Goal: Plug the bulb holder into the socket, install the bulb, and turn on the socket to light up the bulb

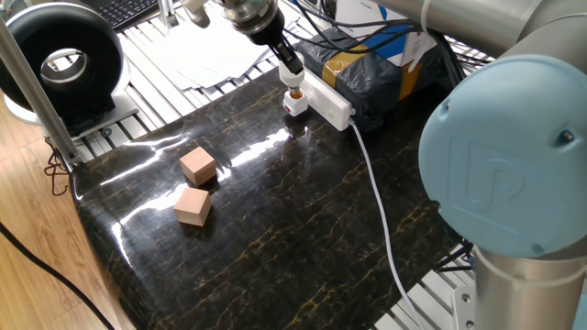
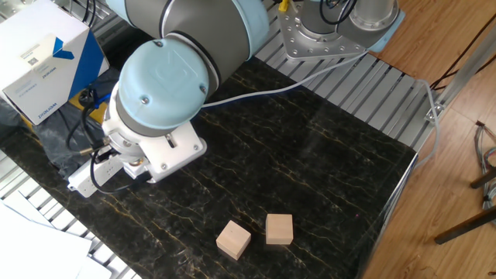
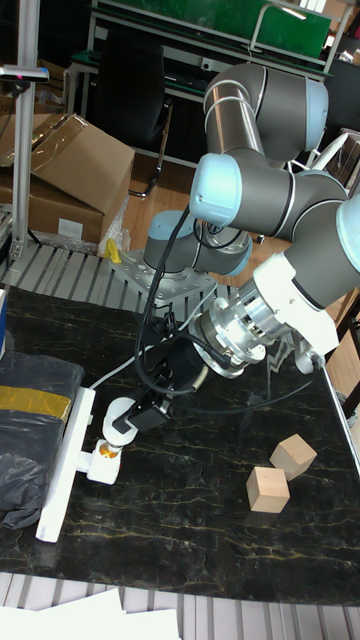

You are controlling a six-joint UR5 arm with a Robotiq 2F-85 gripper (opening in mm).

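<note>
My gripper (image 3: 116,425) reaches down at the far edge of the dark marbled worktop (image 1: 303,229), its jaws pinching the bulb (image 1: 292,73), a small white cylinder held upright with its base directly over the bulb holder (image 1: 295,102). Whether the screw base has entered the orange-brown threaded opening cannot be told. The bulb holder, a small white cube, sits against the long side of the socket (image 1: 327,101), near the middle of that narrow white strip; in the tall fixed view it shows as a white block (image 3: 101,463) just right of the strip (image 3: 66,462). The white cable (image 1: 379,211) runs from the socket across the worktop toward the near right edge. Behind the socket lies a dark wrapped box with yellow tape (image 1: 367,69). Two tan wooden cubes (image 1: 195,186) rest close together on the worktop's left part, well apart from the socket
</note>
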